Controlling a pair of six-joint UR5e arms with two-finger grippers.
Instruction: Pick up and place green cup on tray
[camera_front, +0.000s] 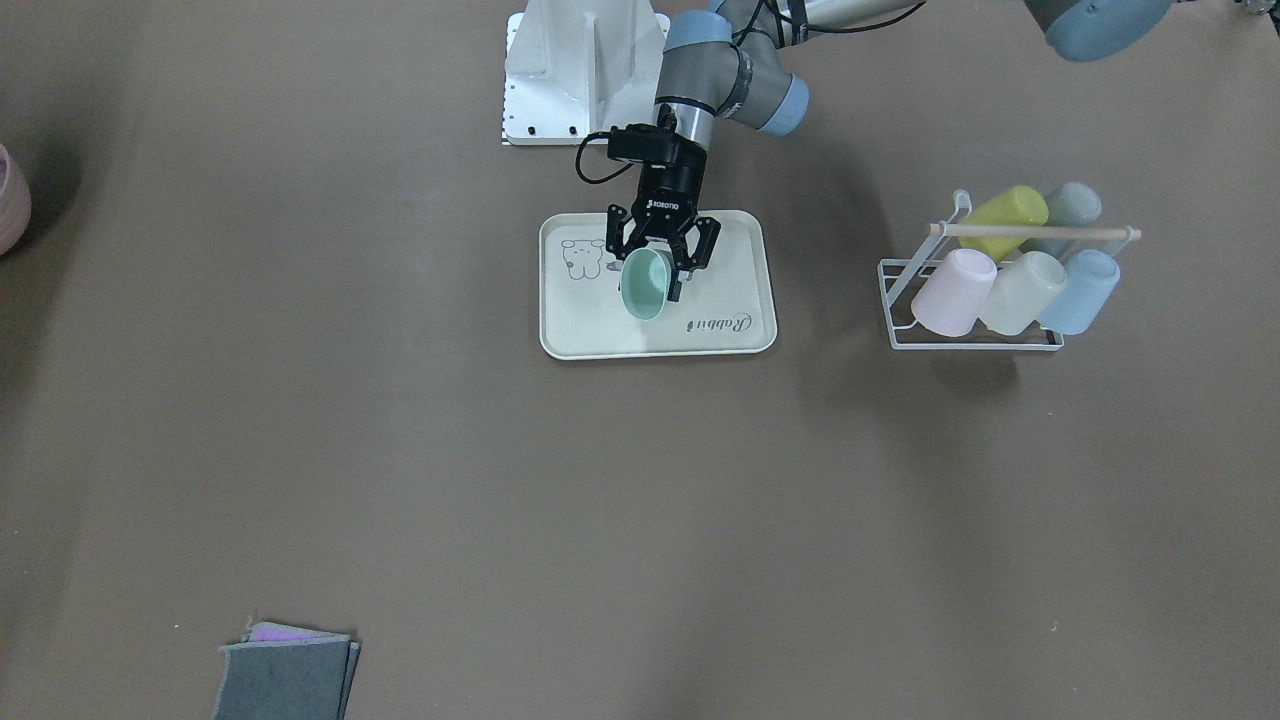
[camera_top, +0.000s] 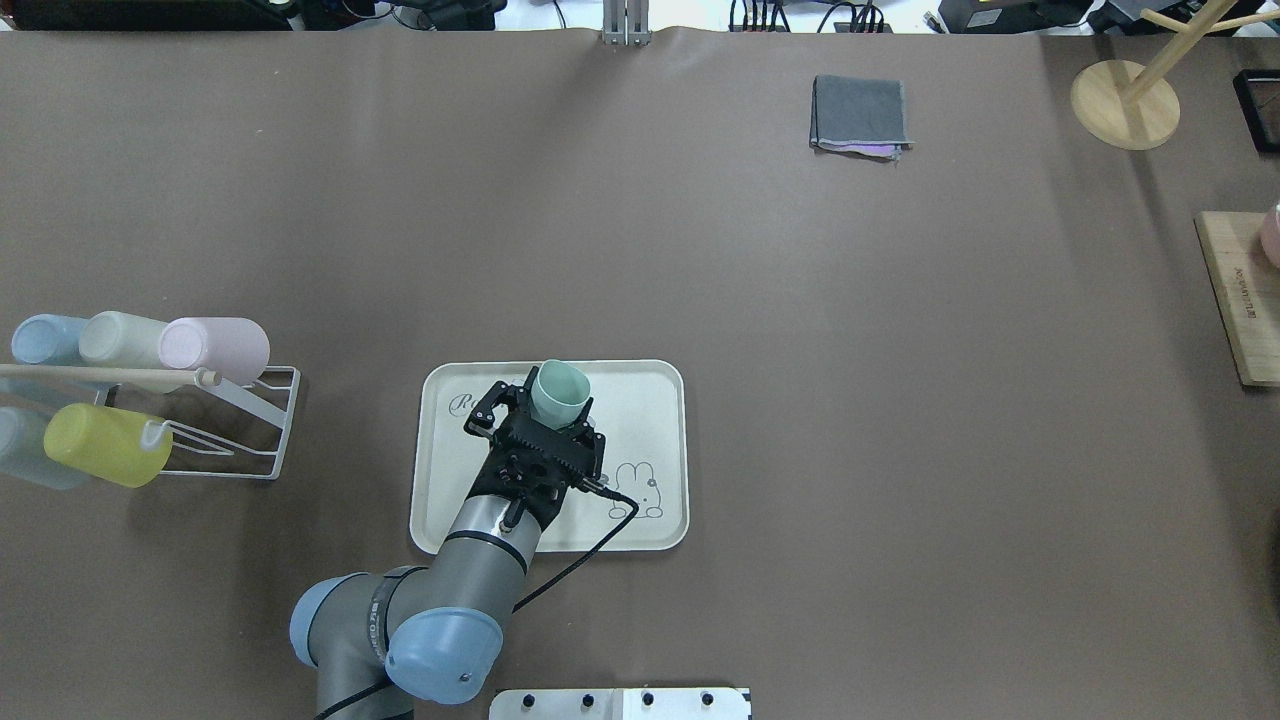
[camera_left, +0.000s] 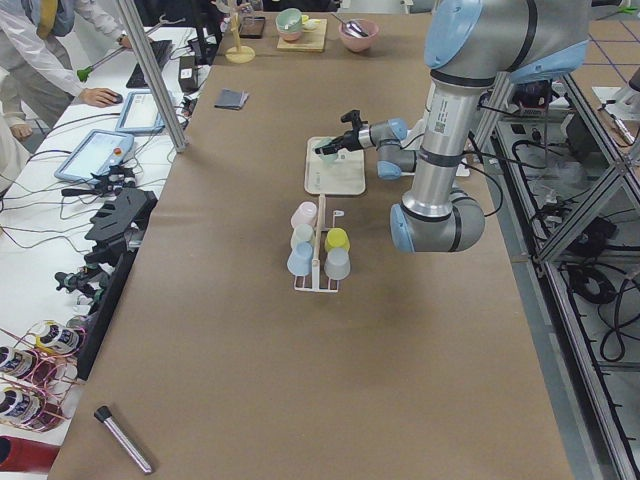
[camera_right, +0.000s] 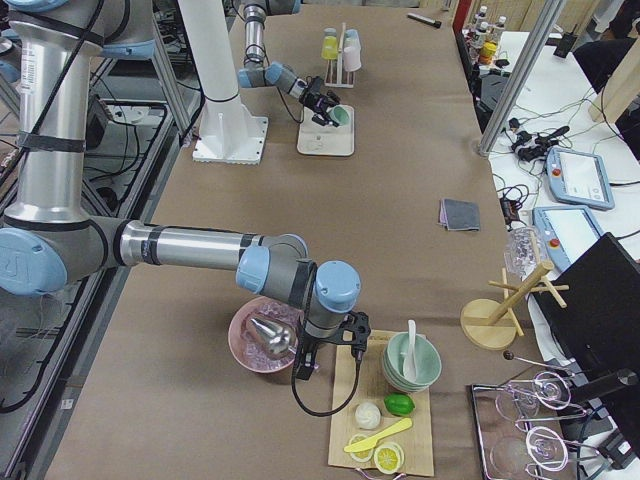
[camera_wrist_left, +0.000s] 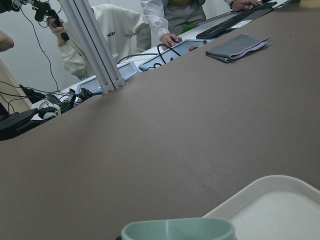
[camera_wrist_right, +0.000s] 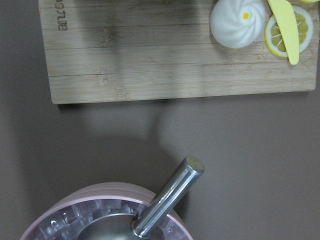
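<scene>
Green cup (camera_front: 643, 290) tilted, clamped inside left pincer (camera_front: 648, 275), over tray (camera_front: 735, 325), near rabbit drawing (camera_front: 581, 258)

the brown table (camera_top: 800, 300) is carrying everything. the cream tray (camera_top: 655, 400) is lying flat on it directly under the left jaws. a white wire rack (camera_top: 286, 422) is standing well to the jaws' left. a folded grey cloth (camera_top: 858, 113) is lying far ahead of them and to the right. farther right, a round wooden stand (camera_top: 1125, 105) and a wooden board (camera_top: 1235, 300) are sitting near the table's end.
</scene>
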